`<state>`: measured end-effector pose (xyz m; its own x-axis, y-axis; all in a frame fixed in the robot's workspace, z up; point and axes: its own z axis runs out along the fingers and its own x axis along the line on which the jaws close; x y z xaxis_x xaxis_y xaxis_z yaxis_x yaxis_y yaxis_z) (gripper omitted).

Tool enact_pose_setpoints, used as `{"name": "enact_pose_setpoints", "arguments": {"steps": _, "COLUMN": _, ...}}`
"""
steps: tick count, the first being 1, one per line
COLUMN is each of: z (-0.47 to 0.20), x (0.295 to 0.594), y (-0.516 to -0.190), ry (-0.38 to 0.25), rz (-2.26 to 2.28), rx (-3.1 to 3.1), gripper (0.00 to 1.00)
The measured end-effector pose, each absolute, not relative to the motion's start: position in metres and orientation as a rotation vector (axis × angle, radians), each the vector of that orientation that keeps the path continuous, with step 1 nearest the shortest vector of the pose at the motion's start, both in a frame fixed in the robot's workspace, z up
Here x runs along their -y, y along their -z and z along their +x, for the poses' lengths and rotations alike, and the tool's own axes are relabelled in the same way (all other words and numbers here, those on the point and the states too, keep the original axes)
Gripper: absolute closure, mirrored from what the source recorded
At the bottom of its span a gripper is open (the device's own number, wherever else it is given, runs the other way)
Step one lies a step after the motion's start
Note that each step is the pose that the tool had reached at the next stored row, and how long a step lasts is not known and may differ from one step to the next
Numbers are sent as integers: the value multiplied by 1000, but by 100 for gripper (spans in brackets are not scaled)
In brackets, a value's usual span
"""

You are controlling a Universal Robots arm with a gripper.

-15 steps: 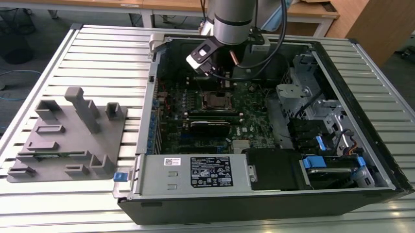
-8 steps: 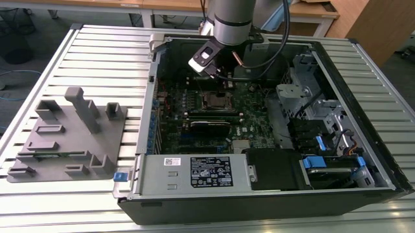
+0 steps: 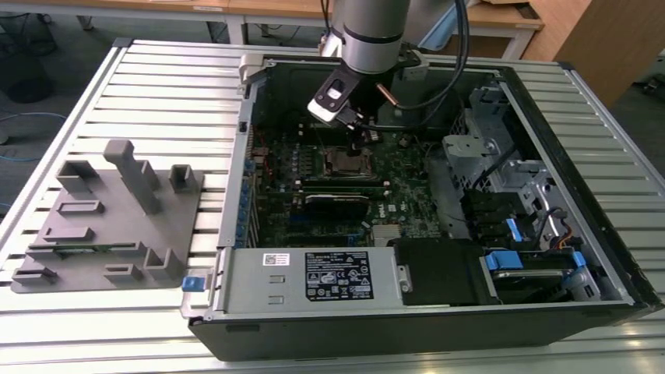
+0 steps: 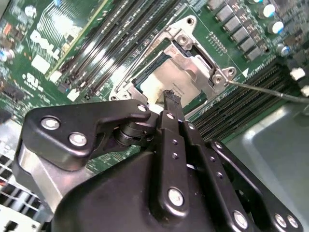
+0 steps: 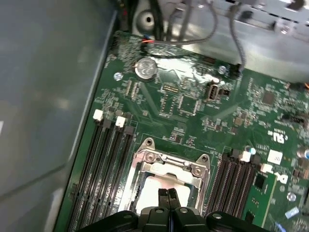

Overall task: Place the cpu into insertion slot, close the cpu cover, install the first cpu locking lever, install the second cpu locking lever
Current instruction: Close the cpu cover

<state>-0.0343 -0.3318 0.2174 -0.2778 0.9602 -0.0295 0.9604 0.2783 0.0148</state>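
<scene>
Silver slats of the desk [image 3: 104, 343] lie nearest in the exterior view, and on them rests an open black computer case [image 3: 416, 343]. On the exterior view's left, beside the case, a grey fixture block [image 3: 104, 226] with upright pegs sits on the desk. Just inside the case's near wall is the power supply [image 3: 311, 276] with its white label, and toward the exterior view's right are drive bays [image 3: 504, 261] with blue tabs. Beyond these the green motherboard [image 3: 406, 195] lies flat, with a black expansion card [image 3: 335, 204] across it.

Farther in is the insertion slot [image 3: 343, 162], a silvery-rimmed square. The cpu [image 4: 161, 79] sits in it. Its dull grey top shows through the square cut-out of the cpu cover [image 4: 195, 65], which lies flat over the chip. From one corner of the socket a thin wire cpu locking lever [image 4: 265, 90] runs out across the long black memory slots [image 4: 227, 113]; whether it is latched I cannot tell.

The tool [image 5: 168, 192] hangs directly over the socket, its two black fingertips pressed together with nothing between them. Whether they touch the cover cannot be made out. In the first wrist view a coin cell battery [image 5: 146, 68] lies on the board past the socket. The grey arm [image 3: 369, 31] rises from the tool at the far side of the case.
</scene>
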Motion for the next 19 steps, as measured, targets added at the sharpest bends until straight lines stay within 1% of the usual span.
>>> {"name": "enact_pose_setpoints", "arguments": {"steps": 8, "z": -34, "x": 332, "y": -217, "ry": 8, "rz": 1852, "rx": -2497, "gripper": 89}}
{"name": "enact_pose_setpoints", "arguments": {"steps": 19, "z": -34, "x": 332, "y": -217, "ry": 4, "rz": 1608, "rx": -2660, "gripper": 89}}
